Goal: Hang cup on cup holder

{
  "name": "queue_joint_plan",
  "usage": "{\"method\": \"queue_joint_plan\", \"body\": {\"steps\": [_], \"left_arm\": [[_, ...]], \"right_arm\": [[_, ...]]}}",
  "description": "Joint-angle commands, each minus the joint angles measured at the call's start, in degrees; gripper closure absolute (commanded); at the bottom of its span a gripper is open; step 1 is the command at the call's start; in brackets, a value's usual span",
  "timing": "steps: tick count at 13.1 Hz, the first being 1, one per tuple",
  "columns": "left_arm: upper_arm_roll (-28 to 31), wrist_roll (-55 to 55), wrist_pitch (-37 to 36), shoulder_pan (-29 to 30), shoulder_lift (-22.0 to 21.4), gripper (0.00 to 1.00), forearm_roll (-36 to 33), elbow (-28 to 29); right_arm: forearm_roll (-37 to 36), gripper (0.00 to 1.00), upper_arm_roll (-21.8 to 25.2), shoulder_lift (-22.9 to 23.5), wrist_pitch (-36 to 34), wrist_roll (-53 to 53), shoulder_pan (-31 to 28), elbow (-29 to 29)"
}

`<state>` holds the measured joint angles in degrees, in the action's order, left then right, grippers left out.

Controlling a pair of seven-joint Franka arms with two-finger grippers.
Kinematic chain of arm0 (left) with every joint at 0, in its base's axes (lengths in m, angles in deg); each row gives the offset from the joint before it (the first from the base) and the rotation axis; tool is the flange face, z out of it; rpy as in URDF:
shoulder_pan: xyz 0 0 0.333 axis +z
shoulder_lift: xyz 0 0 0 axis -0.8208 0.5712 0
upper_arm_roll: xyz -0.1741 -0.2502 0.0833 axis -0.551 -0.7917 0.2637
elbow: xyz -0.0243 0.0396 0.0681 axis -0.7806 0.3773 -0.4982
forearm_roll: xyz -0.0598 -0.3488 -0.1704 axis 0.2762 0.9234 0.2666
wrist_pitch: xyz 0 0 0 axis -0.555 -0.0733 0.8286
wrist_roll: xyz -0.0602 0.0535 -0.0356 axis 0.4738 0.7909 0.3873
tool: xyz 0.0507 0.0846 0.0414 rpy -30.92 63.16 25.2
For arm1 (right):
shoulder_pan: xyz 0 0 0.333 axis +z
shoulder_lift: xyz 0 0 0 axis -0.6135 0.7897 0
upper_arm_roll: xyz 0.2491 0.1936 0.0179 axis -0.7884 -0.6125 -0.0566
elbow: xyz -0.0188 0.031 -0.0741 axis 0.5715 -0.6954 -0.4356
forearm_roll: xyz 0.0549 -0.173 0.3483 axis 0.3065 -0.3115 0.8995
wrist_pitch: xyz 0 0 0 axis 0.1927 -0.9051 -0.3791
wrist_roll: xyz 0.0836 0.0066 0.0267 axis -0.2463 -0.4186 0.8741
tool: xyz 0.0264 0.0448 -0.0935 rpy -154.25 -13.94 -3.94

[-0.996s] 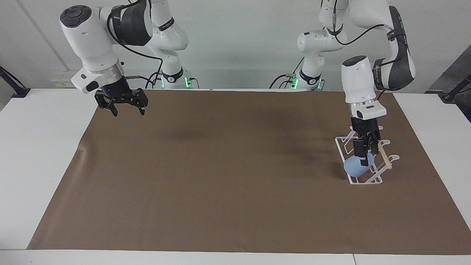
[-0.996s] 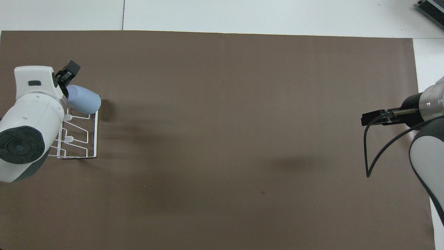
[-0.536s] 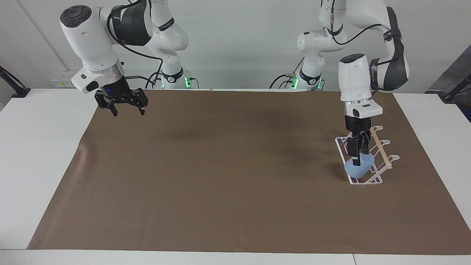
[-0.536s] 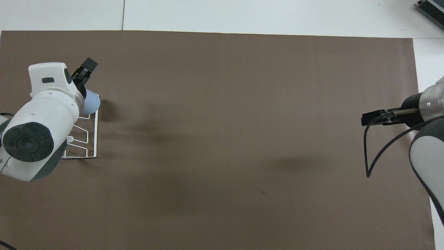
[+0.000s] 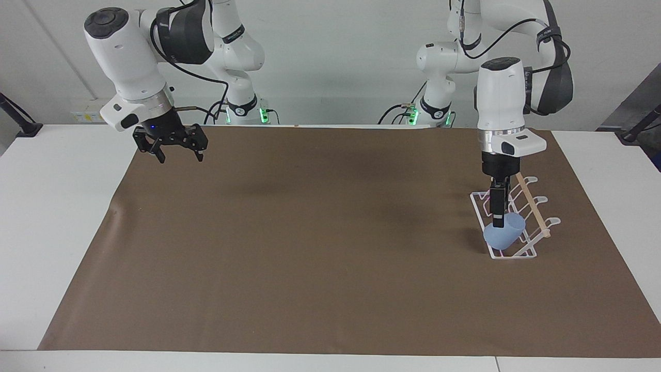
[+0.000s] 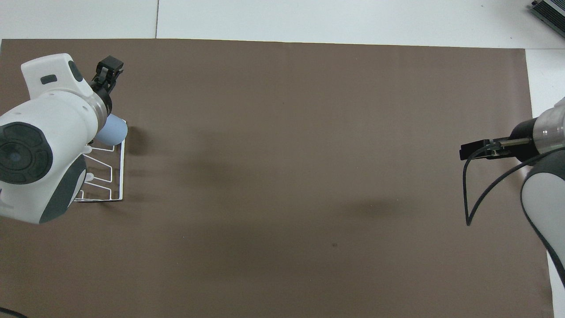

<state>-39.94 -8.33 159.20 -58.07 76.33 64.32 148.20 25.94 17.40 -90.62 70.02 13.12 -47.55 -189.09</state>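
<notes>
A light-blue cup (image 5: 502, 233) hangs tilted on the white wire cup holder (image 5: 532, 248), at the end of the rack farthest from the robots; the rack stands on a brown mat (image 5: 320, 248) toward the left arm's end of the table; the left gripper (image 5: 498, 219) hangs over the rack just above the cup, fingers apart, gripping nothing; the right gripper (image 5: 178, 154) waits in the air over the middle of the mat's edge at the right arm's end, spread wide and empty.
</notes>
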Motion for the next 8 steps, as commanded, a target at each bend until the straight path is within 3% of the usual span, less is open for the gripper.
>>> {"method": "queue_joint_plan", "body": {"steps": [1, 5, 8], "left_arm": [[0.4, 7.76, -10.06, -1.67, -1.27, 0.0, 8.52, -5.34], [1.63, 29.89, -22.64, 0.6, -6.01, 0.0, 20.66, -7.03], [1.55, 49.48, -29.51, 5.52, -6.2, 0.0, 26.48, -8.17]], "right_arm": [[-0.63, 0.0, -0.32, -0.27, 0.33, -0.48, -0.32, -0.1], [-0.63, 0.0, -0.32, -0.26, 0.33, -0.48, -0.32, -0.1], [-0.63, 0.0, -0.41, -0.27, 0.33, -0.48, -0.32, -0.1]]}}
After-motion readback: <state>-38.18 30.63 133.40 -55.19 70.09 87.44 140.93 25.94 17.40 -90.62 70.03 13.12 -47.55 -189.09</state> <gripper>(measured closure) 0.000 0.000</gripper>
